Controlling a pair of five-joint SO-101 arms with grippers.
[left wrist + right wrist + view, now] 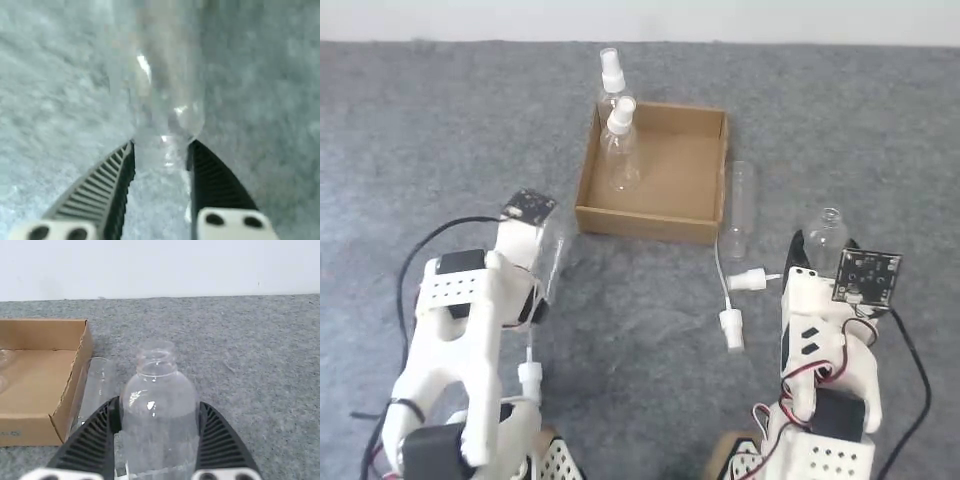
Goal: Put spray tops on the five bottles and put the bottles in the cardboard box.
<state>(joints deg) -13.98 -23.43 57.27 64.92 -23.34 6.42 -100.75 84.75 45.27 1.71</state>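
Capless bottle (157, 390) stands upright, clenched in my right gripper (158, 407) near the cardboard box (30, 427), while my left gripper (161, 145), tilted toward the carpet (50, 75), grasps another clear bottle (165, 75).

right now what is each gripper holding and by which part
Left gripper: a clear bottle, by its narrow end. Right gripper: an uncapped upright bottle, around its body.

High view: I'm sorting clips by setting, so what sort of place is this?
Likely a robotics test bench: two small white arms on a grey carpeted table, a cardboard box, a bare white wall.
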